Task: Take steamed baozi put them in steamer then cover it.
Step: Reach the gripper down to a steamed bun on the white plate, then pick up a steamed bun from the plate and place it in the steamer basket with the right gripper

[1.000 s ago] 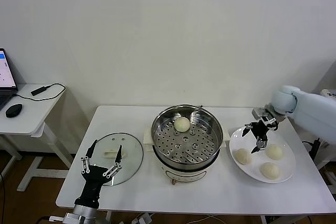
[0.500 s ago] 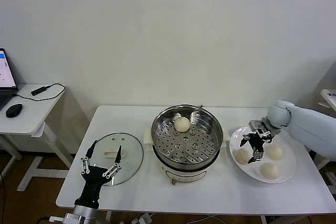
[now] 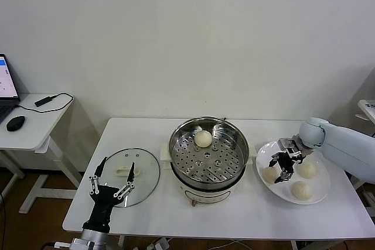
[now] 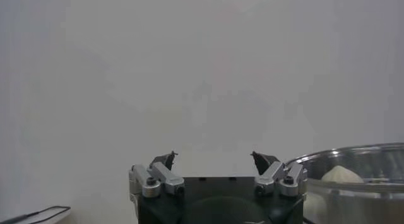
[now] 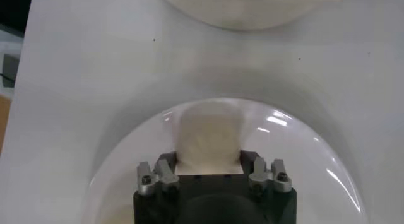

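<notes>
Baozi sat three to the white plate (image 3: 265,151) at the table's right end, and the right gripper (image 3: 280,167) was down among them, its fingers squeezed against the sides of the nearest-left bun (image 3: 269,174). From the right wrist view that bun (image 5: 209,136) bulged out between the two pads, pinched narrow where they pressed it; its underside was hidden behind the gripper body, so I could not tell whether it had left the plate (image 5: 303,143). The other two buns (image 3: 307,170) (image 3: 301,189) lay untouched just beside it.

Nearest me, at the table's front left corner, the left gripper (image 3: 111,180) was pointing level toward the far wall with its fingers spread wide, holding nothing, parked in front of the cover (image 3: 143,171), which lay flat on the table with its cream handle partly hidden behind the fingers.

Farther back, in the middle, stood the steamer (image 3: 208,150) on its white base, with one bun (image 3: 203,138) resting on the perforated tray toward the far wall. In the left wrist view the steamer's rim (image 4: 353,153) showed, cut off at the edge, with the bun visible inside.
</notes>
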You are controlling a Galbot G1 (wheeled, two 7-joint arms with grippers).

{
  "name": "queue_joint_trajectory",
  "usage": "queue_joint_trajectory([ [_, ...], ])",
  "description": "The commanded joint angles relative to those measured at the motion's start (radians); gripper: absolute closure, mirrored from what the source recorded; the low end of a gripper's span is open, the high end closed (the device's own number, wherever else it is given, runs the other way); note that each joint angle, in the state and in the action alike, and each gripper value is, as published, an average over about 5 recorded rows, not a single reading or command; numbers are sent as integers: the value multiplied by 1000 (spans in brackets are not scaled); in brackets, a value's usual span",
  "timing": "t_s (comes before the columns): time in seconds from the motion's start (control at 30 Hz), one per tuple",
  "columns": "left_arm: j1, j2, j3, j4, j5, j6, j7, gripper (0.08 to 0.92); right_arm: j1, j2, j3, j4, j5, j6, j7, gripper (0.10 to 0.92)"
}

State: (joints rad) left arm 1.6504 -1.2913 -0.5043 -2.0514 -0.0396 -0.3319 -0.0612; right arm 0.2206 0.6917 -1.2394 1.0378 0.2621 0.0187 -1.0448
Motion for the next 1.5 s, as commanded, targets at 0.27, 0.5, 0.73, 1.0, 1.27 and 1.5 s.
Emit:
queue_joint_trajectory([
  [0.27,-10,13,18,-15,-1,3,-2,177,518,7,-231,129,97,-11,-214,372],
  [0.5,-12,18,38,-21,-1,1,-5,177,773,158,-370,274,262,-93,-244,364],
  [0.73,-15,21,49,-25,0,0,-7,177,793,318,-392,370,390,-180,-177,370],
  [1.0,-17,16,50,-27,0,0,-11,177,676,470,-396,364,429,-259,-77,364],
  [1.27,-17,11,42,-23,0,2,-13,177,568,558,-390,311,436,-299,23,369],
  [1.5,-21,9,36,-17,-1,2,-15,177,508,599,-380,272,412,-313,63,372],
])
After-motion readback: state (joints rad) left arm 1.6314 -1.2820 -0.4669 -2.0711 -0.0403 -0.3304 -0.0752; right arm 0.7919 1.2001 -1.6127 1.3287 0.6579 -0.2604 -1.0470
